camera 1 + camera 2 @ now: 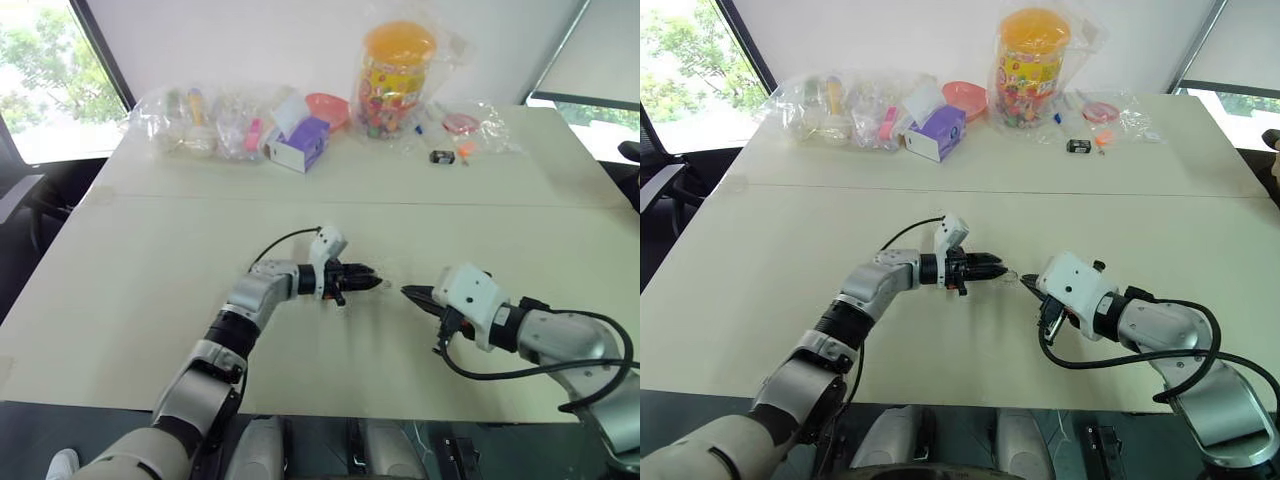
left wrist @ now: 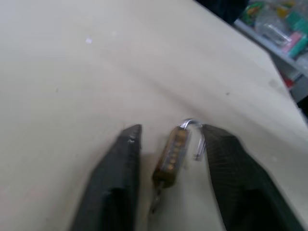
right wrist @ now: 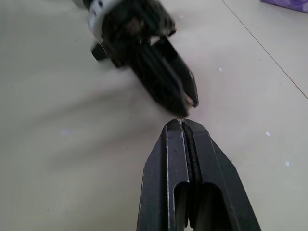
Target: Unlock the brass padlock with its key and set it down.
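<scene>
Two grippers meet mid-table (image 1: 150, 300). Head view: left gripper (image 1: 362, 283) and right gripper (image 1: 412, 293) tip to tip, just apart. L wrist view: fingers (image 2: 118, 163) spread, brass padlock (image 2: 172, 155) lying between them, shackle sprung open, apparently let go. R wrist view: jaws pressed together, holding nothing visible. Step: set-down looks done; next, back L off w/o nudging lock.

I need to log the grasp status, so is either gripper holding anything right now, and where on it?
Nothing is held. The brass padlock, shackle open, lies between the open left gripper's fingers; the right gripper is shut on nothing.
</scene>
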`<state>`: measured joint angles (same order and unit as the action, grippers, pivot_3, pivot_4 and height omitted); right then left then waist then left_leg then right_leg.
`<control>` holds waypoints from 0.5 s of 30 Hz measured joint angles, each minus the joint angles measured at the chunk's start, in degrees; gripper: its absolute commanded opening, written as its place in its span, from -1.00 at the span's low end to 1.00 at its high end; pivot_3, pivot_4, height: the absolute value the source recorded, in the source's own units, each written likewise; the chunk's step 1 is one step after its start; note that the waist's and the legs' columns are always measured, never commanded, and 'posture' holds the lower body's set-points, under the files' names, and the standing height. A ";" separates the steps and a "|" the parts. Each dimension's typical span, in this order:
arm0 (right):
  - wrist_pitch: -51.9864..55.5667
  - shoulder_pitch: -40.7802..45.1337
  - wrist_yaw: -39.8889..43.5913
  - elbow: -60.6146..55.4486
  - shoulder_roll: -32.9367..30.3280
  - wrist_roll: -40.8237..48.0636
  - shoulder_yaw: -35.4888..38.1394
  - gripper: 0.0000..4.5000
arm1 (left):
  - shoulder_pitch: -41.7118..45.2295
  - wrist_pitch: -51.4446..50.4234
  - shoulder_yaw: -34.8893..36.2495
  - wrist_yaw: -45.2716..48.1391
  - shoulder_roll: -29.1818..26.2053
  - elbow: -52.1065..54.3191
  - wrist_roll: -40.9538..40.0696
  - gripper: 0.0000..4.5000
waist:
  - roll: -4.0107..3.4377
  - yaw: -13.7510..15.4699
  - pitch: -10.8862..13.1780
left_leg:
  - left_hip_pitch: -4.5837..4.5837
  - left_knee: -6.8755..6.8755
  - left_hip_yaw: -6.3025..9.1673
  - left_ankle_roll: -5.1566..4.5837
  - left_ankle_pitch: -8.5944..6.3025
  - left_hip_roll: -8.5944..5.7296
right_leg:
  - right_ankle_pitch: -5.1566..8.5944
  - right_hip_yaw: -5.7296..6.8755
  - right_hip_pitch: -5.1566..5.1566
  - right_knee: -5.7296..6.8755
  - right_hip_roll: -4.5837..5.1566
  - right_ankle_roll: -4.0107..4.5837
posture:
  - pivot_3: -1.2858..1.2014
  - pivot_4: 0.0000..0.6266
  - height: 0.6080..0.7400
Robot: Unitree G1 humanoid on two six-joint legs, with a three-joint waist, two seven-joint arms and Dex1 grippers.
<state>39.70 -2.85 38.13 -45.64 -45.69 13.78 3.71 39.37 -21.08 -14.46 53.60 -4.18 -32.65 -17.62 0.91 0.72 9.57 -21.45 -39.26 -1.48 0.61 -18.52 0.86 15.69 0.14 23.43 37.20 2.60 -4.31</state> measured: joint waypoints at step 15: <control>2.96 -2.37 0.99 -1.99 -2.49 2.12 2.56 -1.00 | -6.30 -16.04 4.04 11.71 -20.02 19.36 -5.16 0.99 | -0.03 -0.93 -0.03 | 0.02 0.03 0.07 0.01 0.01 0.05 | 0.01 0.01 0.00 0.06 0.03 0.01 | 0.03 -0.52 1.00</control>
<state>42.66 -5.22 39.12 -47.63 -48.17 15.90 6.27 33.07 -37.12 -10.43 65.30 -24.20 -13.29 -22.78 0.88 -0.21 9.54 -21.43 -39.22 -1.41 0.62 -18.52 0.91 15.70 0.15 23.43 37.25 2.63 -4.30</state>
